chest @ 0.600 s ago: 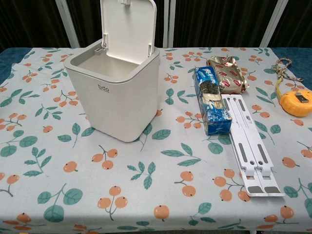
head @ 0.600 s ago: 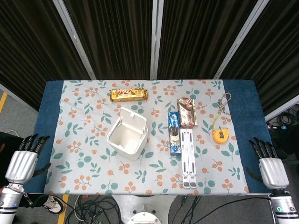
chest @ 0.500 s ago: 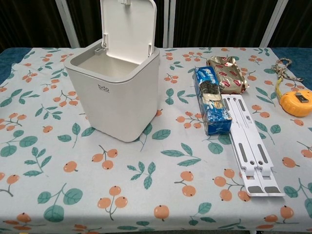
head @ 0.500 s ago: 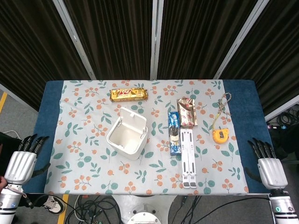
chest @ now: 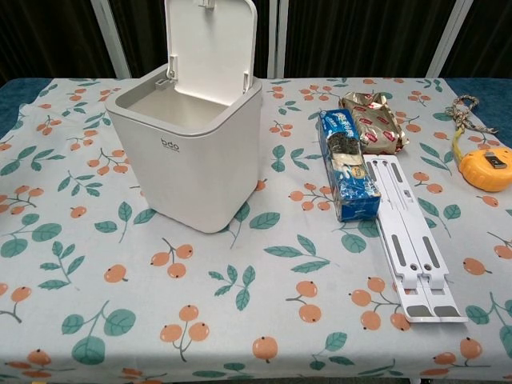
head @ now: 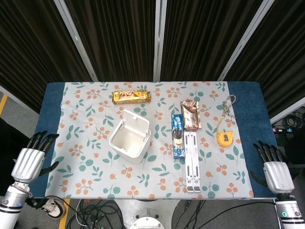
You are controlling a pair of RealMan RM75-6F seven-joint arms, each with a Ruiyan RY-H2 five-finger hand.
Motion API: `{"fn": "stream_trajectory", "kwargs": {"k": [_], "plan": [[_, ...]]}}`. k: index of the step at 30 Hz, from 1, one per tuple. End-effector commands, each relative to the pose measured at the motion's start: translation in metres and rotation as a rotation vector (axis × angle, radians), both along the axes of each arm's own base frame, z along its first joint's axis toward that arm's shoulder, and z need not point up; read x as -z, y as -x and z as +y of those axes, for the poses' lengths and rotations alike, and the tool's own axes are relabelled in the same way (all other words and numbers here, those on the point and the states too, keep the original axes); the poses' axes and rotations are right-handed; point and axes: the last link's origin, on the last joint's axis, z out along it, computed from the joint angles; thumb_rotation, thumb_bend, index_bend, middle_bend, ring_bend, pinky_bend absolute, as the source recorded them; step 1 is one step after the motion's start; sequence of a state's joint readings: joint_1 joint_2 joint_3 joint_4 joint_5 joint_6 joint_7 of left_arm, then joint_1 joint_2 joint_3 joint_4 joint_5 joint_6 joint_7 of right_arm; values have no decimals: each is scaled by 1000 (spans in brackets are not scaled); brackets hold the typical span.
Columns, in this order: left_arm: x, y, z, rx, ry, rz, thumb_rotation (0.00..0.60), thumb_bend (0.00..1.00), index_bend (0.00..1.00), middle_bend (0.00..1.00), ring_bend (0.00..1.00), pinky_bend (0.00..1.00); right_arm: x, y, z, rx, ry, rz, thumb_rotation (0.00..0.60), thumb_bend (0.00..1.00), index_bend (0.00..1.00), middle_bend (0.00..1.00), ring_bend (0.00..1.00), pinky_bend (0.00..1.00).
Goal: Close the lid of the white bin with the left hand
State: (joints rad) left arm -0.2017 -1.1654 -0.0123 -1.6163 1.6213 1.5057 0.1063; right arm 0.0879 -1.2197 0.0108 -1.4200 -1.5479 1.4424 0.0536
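- The white plastic bin [head: 129, 140] stands left of centre on the floral tablecloth [head: 86, 167], its flat white lid [chest: 210, 44] upright at its upper edge.
- The gold snack bar [head: 131, 97] lies above it.
- To the right, a blue biscuit packet [head: 177, 135] lies beside a white folding stand [head: 191, 161].
- The orange tape measure [head: 223, 138] lies further right.

Dark pleated curtains [head: 114, 38] behind, crossed by pale metal poles [head: 159, 38], blue-topped table [head: 51, 119] under floral cloth [head: 95, 157], grey floor [head: 19, 117], yellow floor stripe [head: 3, 102], cables [head: 95, 212] beneath front edge.
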Motion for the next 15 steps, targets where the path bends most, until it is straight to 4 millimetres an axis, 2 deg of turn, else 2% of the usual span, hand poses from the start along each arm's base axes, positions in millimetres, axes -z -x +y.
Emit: {"fn": "stream_trajectory", "kwargs": {"k": [1,5,15], "plan": [[-3,-22,16,71,19,-32,600,182,124,157,68,124,-1,1,0,4,1,-2,600,178,0,0,0,0],[-3,-58,36,180,59,-47,600,182,124,157,68,124,0,2,0,5,0,-2,600,178,0,0,0,0],[14,-164,94,387,192,-44,600,183,124,157,67,124,3,5,-1,15,-8,-14,600,179,0,0,0,0]]}}
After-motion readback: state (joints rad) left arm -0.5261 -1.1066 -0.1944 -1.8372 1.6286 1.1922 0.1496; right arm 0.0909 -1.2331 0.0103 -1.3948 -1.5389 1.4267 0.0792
